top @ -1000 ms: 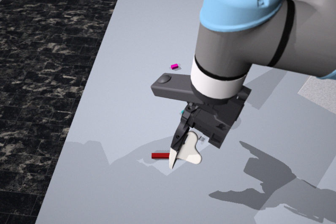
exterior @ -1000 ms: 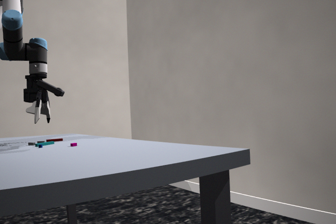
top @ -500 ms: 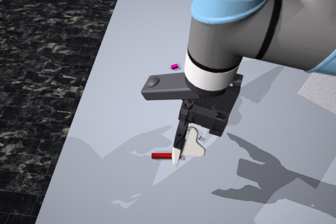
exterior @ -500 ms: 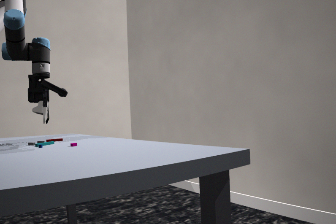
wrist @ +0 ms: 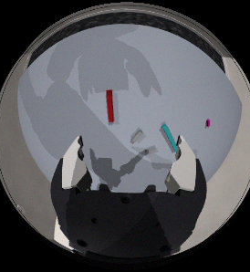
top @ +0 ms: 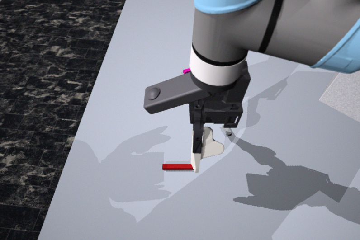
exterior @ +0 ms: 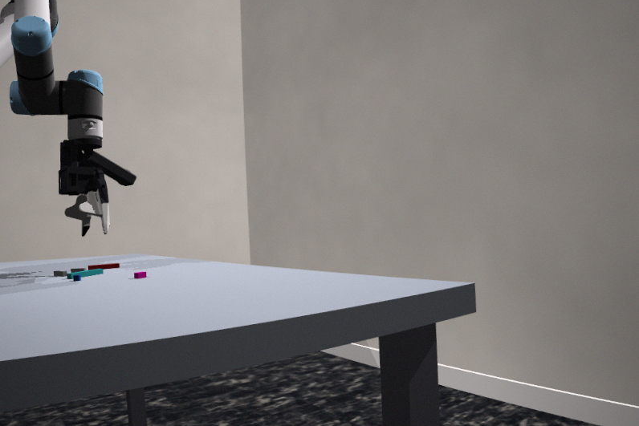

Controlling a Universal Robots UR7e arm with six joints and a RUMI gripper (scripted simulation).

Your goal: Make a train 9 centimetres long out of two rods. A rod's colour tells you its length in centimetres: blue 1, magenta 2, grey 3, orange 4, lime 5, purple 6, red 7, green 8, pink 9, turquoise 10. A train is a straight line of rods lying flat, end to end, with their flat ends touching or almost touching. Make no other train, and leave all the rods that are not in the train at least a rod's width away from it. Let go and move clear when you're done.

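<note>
A red rod (top: 177, 167) (exterior: 103, 266) (wrist: 109, 106) lies flat, its right end hidden by a finger in the top view. A magenta rod (top: 186, 71) (exterior: 140, 275) (wrist: 208, 123) lies far off to the right in the wrist view. Two grey rods (exterior: 60, 273) (exterior: 78, 269) (wrist: 137, 136) (wrist: 151, 150) lie apart, between red and turquoise in the wrist view. My gripper (top: 213, 152) (exterior: 95, 233) (wrist: 130, 136) is open and empty, high above the table.
A turquoise rod (exterior: 88, 273) (wrist: 169, 137) lies aslant, partly behind the right finger in the wrist view. A small blue rod (exterior: 76, 277) lies near it and is hidden in the wrist view. The table (top: 101, 109) (exterior: 310, 297) ends at a dark floor on the left in the top view.
</note>
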